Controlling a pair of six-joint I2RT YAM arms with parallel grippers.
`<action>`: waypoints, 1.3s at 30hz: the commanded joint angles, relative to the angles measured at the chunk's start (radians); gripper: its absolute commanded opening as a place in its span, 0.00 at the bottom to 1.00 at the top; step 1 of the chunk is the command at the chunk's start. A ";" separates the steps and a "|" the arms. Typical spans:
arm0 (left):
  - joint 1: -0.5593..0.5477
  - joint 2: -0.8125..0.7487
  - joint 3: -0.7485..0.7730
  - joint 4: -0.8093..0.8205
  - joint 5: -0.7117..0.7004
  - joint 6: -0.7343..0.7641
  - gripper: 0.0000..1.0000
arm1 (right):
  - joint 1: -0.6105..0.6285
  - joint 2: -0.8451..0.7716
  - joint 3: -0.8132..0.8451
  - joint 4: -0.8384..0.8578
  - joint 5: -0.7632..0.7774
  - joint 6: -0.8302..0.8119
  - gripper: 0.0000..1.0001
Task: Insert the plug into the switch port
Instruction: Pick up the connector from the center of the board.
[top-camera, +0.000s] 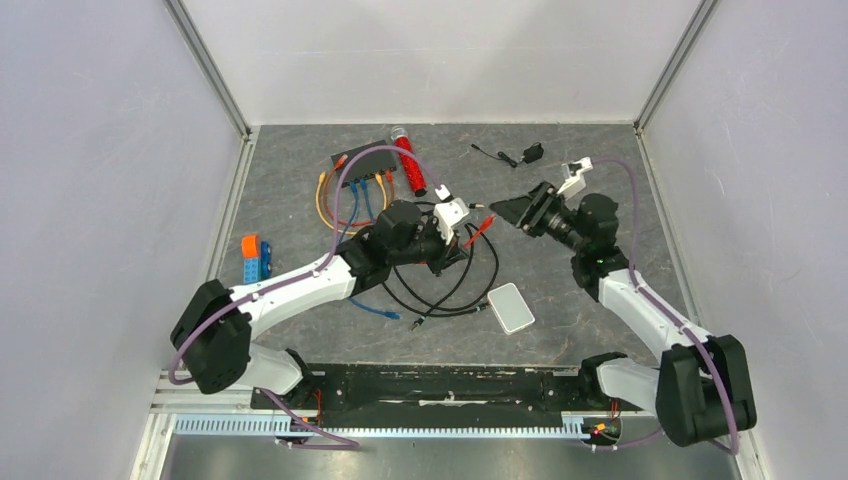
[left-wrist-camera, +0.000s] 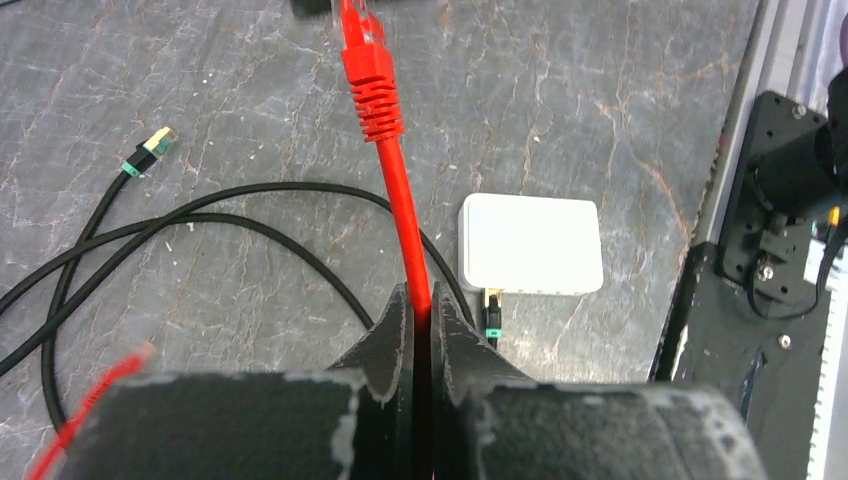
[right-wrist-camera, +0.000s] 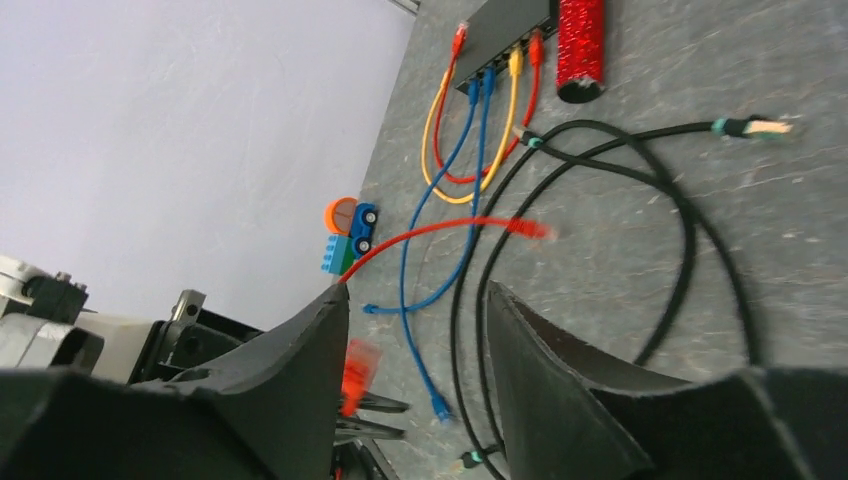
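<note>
Starting at the left of the table, we see the black switch (top-camera: 375, 160) lying at the back, with the row of ports (top-camera: 368, 176) on its near long edge. Several of them already carry orange, blue and yellow cables, and from here we cannot tell which switch port is free.

A little to the right, the left gripper (left-wrist-camera: 420, 300) is closed tightly on the red cable (left-wrist-camera: 398, 190), some way behind the plug (left-wrist-camera: 360, 35). We think the grip is on the cable and not on the plug so that the plug's front end stays free to enter a socket. The plug sticks out straight in front of the fingers, above the table. In the top view it points toward the right arm, away from the switch, so in our judgement the left arm must turn it before insertion.

More to the right, the right gripper (right-wrist-camera: 415, 290) has its jaws about half apart with nothing between them. It touches no cable and sits just beside the plug. The white box (top-camera: 512, 307) lies near it on the table, apart from both grippers
</note>
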 joint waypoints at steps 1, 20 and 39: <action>0.018 -0.068 -0.045 -0.004 0.060 0.132 0.02 | -0.115 0.068 0.063 0.077 -0.322 -0.067 0.56; 0.037 -0.037 -0.014 -0.079 0.150 0.179 0.02 | -0.118 0.123 0.144 -0.093 -0.599 -0.376 0.52; -0.043 -0.064 -0.038 -0.024 -0.325 0.378 0.02 | 0.002 0.157 0.208 -0.178 -0.207 -0.122 0.59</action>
